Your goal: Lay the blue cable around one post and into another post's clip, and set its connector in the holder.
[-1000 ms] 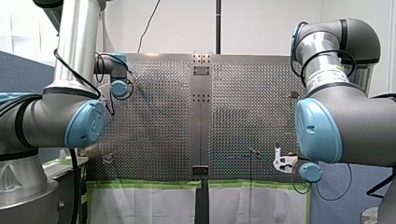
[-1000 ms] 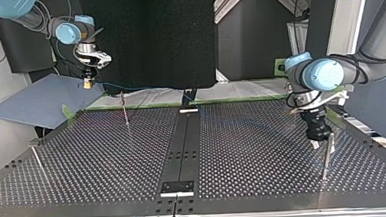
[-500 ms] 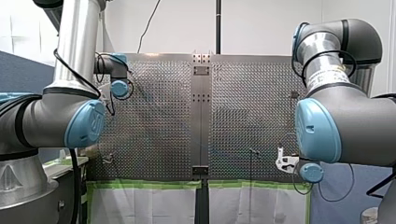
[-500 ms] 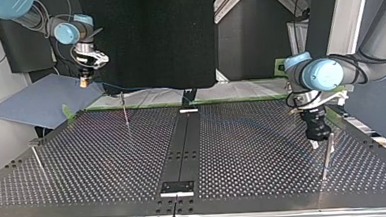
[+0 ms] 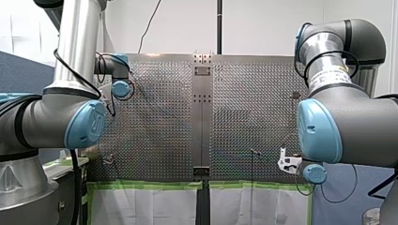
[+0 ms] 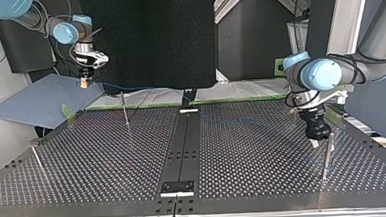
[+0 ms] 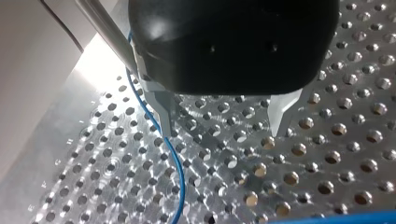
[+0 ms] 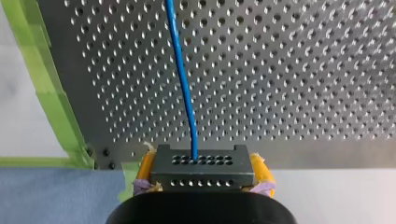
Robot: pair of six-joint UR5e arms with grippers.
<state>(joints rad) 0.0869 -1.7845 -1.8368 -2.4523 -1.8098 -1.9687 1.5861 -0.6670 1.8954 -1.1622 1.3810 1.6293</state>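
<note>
Metal, perforated table (image 5: 155, 136) fills the middle of the front view, with green tape (image 5: 145, 185) along its near edge. The left arm (image 5: 56, 117) enters at the left, and its wrist is over the table's far left part. The right arm (image 5: 342, 122) enters at the right, and its wrist is low at the near right corner. A thin post (image 5: 254, 152) stands close to that corner. Jaw state cannot be read in this view.

In the top view, the right gripper (image 6: 85, 84) hangs at the view's left, beyond the table's far edge and above a blue-grey sheet (image 6: 30, 104). The blue cable (image 6: 130, 89) runs from it toward the view's middle, past the top of the thin post; whether they touch cannot be told. The black left gripper (image 6: 314, 143) points down at the table at the view's right, just beside a second post (image 6: 326, 154).

In the left wrist view, the two metal fingers (image 7: 161, 105) stand spread, with nothing between them and their tips close to the table. The cable lies on the table and passes along the outer side of one finger, beside the second post's shaft.

In the right wrist view, the yellow pads (image 8: 260, 169) are clamped on the dark connector (image 8: 219, 176). The cable leaves the connector's face and runs ahead over the table.
</note>
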